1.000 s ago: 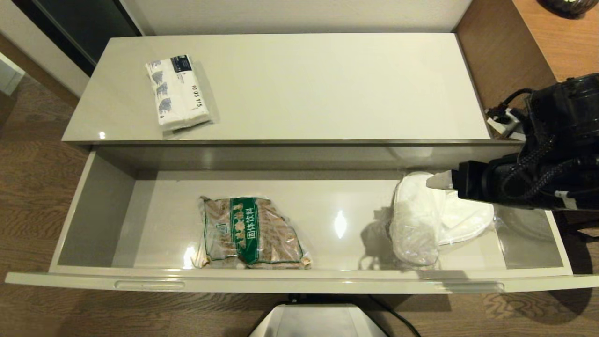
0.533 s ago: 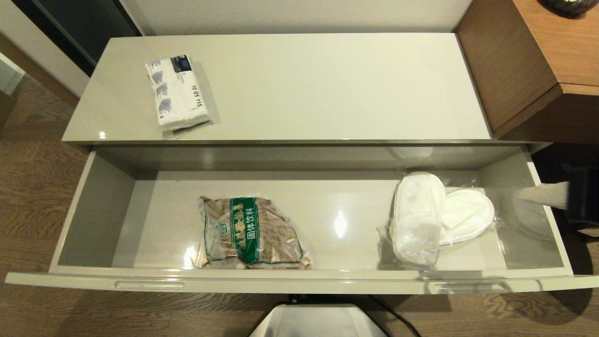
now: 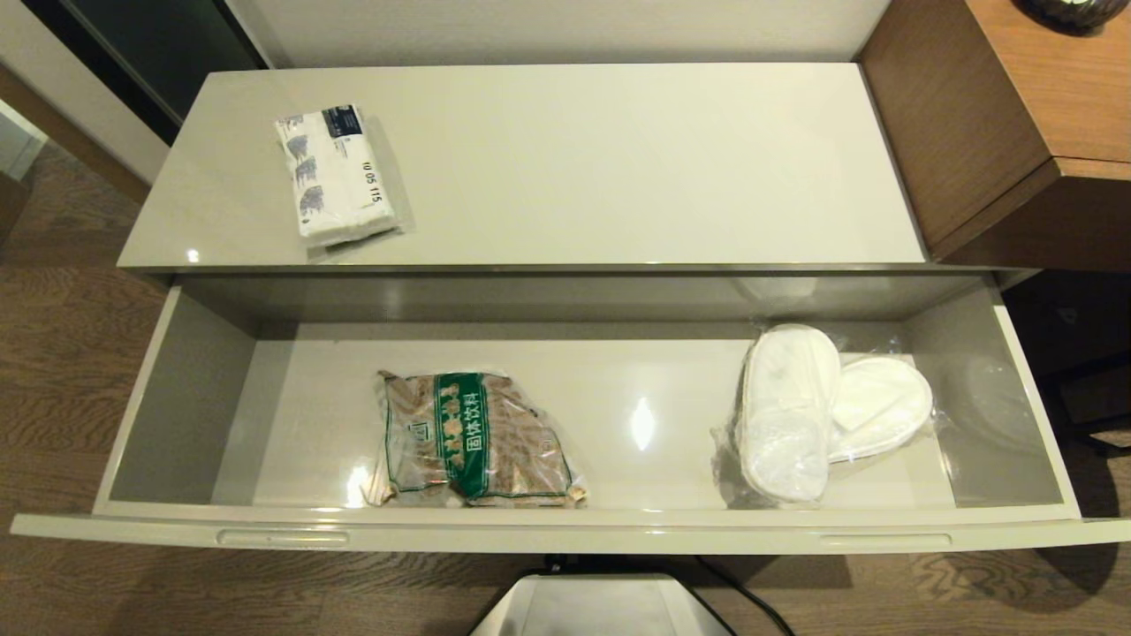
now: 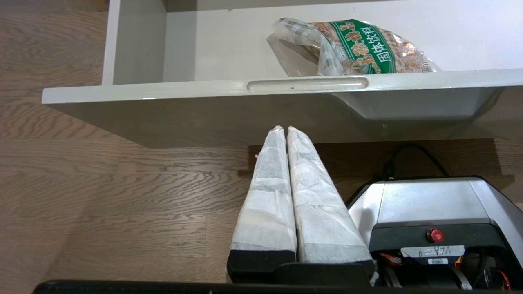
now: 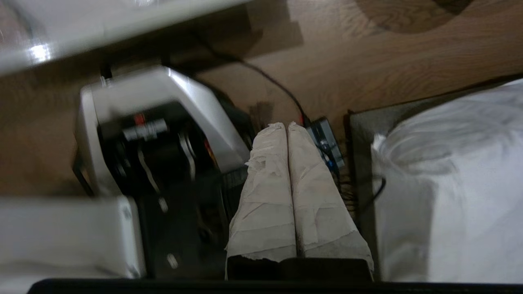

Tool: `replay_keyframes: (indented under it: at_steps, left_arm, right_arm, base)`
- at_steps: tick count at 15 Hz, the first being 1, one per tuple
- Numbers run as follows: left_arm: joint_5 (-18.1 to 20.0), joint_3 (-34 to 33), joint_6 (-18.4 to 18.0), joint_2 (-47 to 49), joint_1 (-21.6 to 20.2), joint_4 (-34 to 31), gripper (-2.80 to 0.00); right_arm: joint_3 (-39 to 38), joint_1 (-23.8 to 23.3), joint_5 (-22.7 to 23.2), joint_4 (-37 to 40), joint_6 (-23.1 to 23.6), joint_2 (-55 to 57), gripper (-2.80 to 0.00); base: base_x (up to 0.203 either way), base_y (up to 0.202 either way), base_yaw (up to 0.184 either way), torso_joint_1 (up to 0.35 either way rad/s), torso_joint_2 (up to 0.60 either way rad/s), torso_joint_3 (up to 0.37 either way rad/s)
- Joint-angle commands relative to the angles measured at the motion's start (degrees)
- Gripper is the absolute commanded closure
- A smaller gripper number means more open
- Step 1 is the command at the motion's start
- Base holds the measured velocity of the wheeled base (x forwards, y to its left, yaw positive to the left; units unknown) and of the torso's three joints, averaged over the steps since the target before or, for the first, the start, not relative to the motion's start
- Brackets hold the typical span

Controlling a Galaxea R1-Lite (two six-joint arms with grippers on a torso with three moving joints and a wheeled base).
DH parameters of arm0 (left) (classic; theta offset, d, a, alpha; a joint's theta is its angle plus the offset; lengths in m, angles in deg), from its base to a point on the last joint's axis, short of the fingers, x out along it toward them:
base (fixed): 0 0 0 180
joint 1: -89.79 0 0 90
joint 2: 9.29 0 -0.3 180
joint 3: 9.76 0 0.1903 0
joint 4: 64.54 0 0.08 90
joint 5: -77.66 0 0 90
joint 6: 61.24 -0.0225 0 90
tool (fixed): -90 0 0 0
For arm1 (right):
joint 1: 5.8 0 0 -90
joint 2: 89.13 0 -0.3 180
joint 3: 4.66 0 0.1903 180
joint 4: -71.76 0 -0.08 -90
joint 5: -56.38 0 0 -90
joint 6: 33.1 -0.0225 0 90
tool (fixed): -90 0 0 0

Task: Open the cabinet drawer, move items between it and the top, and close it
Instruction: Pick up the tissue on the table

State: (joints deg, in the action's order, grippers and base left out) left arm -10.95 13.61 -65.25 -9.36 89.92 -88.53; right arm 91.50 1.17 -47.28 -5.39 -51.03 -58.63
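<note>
The wide cream-white drawer (image 3: 565, 528) stands pulled fully out below the glossy top (image 3: 618, 168). A white tissue pack (image 3: 336, 175) with blue print lies on the top at the left. Film-wrapped white slippers (image 3: 817, 406) rest in the drawer's right part. Neither arm shows in the head view. My left gripper (image 4: 284, 129) is shut and empty, low in front of the drawer's front panel (image 4: 204, 110). My right gripper (image 5: 284, 125) is shut and empty, down beside the robot base (image 5: 163, 130) over the floor.
A brown packet with a green band (image 3: 473, 439) lies in the drawer's middle-left. A brown wooden desk (image 3: 1007, 115) stands at the right beside the cabinet. The robot base (image 3: 601, 605) sits under the drawer front, with a black cable (image 3: 742, 592). White bedding (image 5: 453, 179) lies near the right gripper.
My right arm has pulled back from over the slippers in the drawer, moving right and out of the head view. The slippers stayed in the drawer.
</note>
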Motion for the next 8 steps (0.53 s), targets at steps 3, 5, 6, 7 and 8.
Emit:
replay_keyframes:
  at_steps: [3,5,6,7,8]
  left_arm:
    - [0.02,-0.09,-0.03,0.07,0.04,0.01,0.0]
    - [0.02,-0.08,-0.03,0.07,0.04,0.01,0.0]
    - [0.02,-0.03,-0.03,0.07,0.04,0.01,0.0]
    - [0.02,-0.09,-0.03,0.07,0.04,0.01,0.0]
    - [0.02,-0.09,-0.03,0.07,0.04,0.01,0.0]
  right_arm:
    - [-12.3,-7.45,6.57,-3.75,14.13,-16.52,0.0]
    - [-23.16,-6.74,5.92,-16.53,17.22,-24.32,0.0]
    - [-29.73,-6.55,5.66,-25.89,19.78,-27.79,0.0]
    - [-35.53,-6.41,5.38,-37.16,22.11,-29.44,0.0]
    - [-41.62,-6.32,5.26,-49.47,23.19,-29.98,0.0]
  base:
    - [0.0,0.0,0.0,0.0,0.0,0.0]
    - [0.0,0.0,0.0,0.0,0.0,0.0]
    - [0.0,0.0,0.0,0.0,0.0,0.0]
    - [0.0,0.0,0.0,0.0,0.0,0.0]
    - [0.0,0.0,0.0,0.0,0.0,0.0]
